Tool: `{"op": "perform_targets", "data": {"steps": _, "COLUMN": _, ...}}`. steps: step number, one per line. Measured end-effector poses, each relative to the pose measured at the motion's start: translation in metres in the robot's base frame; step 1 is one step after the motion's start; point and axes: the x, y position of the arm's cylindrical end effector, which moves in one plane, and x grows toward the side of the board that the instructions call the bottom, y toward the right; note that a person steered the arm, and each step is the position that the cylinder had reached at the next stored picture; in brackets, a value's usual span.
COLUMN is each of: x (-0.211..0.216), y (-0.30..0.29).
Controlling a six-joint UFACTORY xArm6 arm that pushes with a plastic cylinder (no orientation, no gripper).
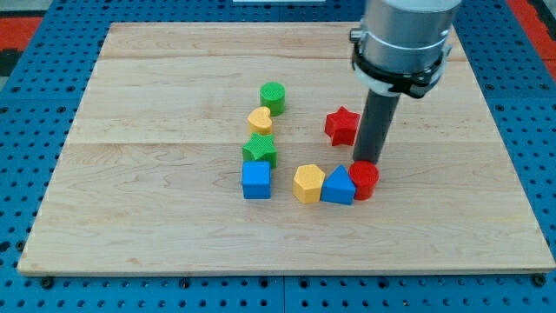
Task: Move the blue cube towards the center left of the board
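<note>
Now my tip (368,163) rests just behind the red cylinder block (364,180), holding nothing.
On the wooden board (156,217), the blue cube block (256,180) lies well apart to the view's left of my tip, below the green star block (260,149); between them sit the yellow hexagon block (308,183) and a second blue block (338,186).

The desk (156,226) is pale wood with visible grain, ringed by blue pegboard (35,287). The blocks: blue cube (256,180), green star (261,149), yellow heart (260,119), green cylinder (273,97), red star (342,126), yellow hexagon (308,183), blue triangle block (339,186), red cylinder (364,180). The rod is dark.
</note>
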Motion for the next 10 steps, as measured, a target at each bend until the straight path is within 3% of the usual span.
{"op": "perform_targets", "data": {"steps": 2, "x": 0.051, "y": -0.001}}
{"op": "perform_targets", "data": {"steps": 4, "x": 0.033, "y": -0.077}}
{"op": "perform_targets", "data": {"steps": 6, "x": 0.057, "y": -0.09}}
{"op": "perform_targets", "data": {"steps": 8, "x": -0.017, "y": -0.203}}
{"op": "perform_targets", "data": {"steps": 10, "x": -0.072, "y": -0.205}}
